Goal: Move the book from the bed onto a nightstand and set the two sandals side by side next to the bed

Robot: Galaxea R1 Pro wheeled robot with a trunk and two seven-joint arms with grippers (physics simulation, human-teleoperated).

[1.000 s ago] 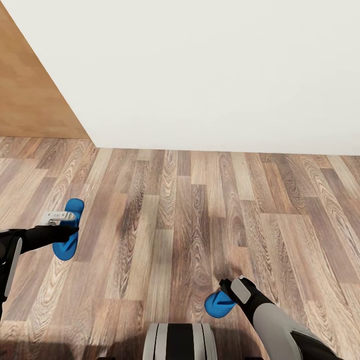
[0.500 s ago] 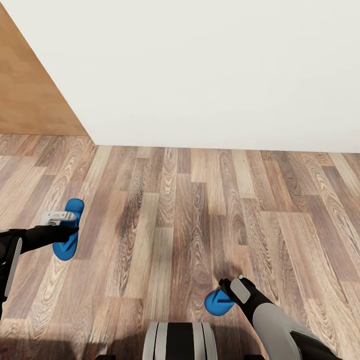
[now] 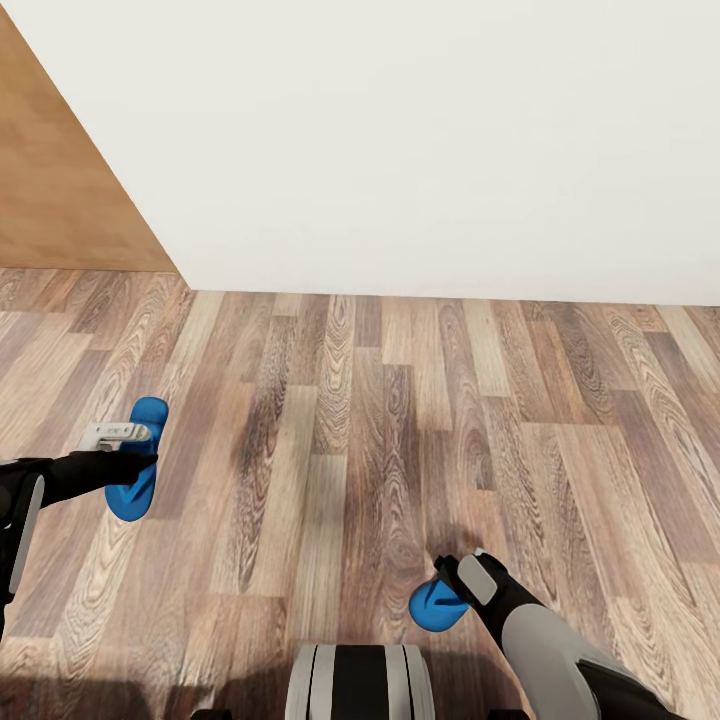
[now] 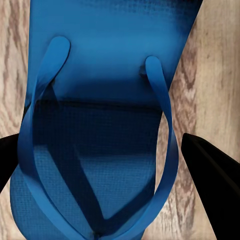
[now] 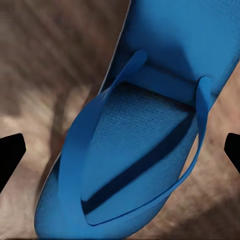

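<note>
While our head camera looks down, we see a wood-plank floor (image 3: pixel 400 420) meeting a white wall (image 3: pixel 420 140) across the upper half of the frame, with a light-brown wooden panel (image 3: pixel 50 190) at the upper left. At the left edge, our left arm reaches in and its left gripper (image 3: pixel 128 448) sits over one blue sandal (image 3: pixel 135 480), which it holds above the planks, its ends showing above and below the arm. At the lower centre-right, our right gripper (image 3: pixel 455 585) hangs over the second sandal (image 3: pixel 432 606), of which a rounded blue end shows beside the wrist. The two sandals are well apart, one at the left edge and one near the bottom middle. Our grey base (image 3: pixel 360 682) shows at the bottom centre.

From the left wrist camera, we look straight down on the sandal (image 4: pixel 105 115) with its thin straps; the two dark fingertips (image 4: pixel 212 175) stand wide apart at the lower corners, flanking it and holding it.

From the right wrist camera, the other sandal (image 5: pixel 145 150) runs diagonally across a blurred floor; black fingertips (image 5: pixel 10 155) sit at the left and right edges, spread wide. Whether they touch the sandal we cannot quite tell, though they seem clear of it.
</note>
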